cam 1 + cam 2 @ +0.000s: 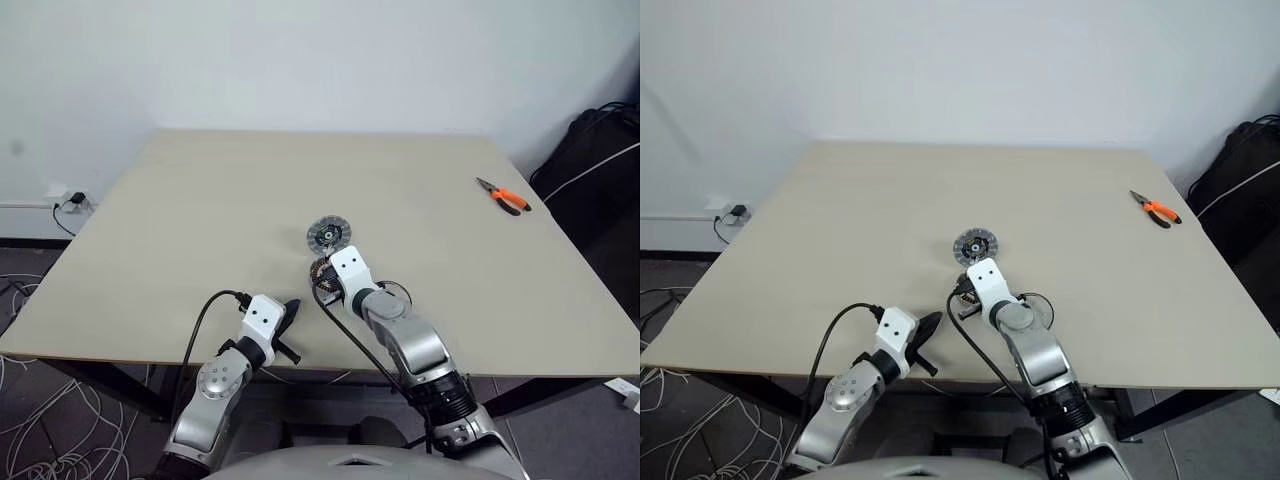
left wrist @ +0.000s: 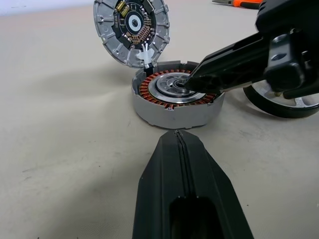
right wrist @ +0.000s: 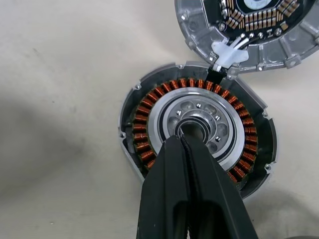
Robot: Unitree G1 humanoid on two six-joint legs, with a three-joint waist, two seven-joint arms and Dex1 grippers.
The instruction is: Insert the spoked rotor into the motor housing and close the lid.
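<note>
The motor housing (image 3: 197,132), round and grey with a ring of copper coils, lies near the table's front middle. Its silver centre has round holes and a dark hub. The lid (image 2: 132,30) stands tilted open at its far edge, ribbed face with dark centre toward me, tied on by a white connector (image 3: 228,54). My right gripper (image 3: 182,140) is shut, its tips resting on the housing's hub. My left gripper (image 2: 177,135) is shut and empty, hovering short of the housing. Beside the housing lies a dark-rimmed wheel with a silver inside, likely the spoked rotor (image 2: 281,107), half hidden by the right gripper.
Orange-handled pliers (image 1: 505,197) lie at the table's far right. The table's front edge (image 1: 120,358) runs just under my left gripper (image 1: 290,318). A black bag (image 1: 600,150) sits past the right side, and cables (image 1: 40,440) lie on the floor to the left.
</note>
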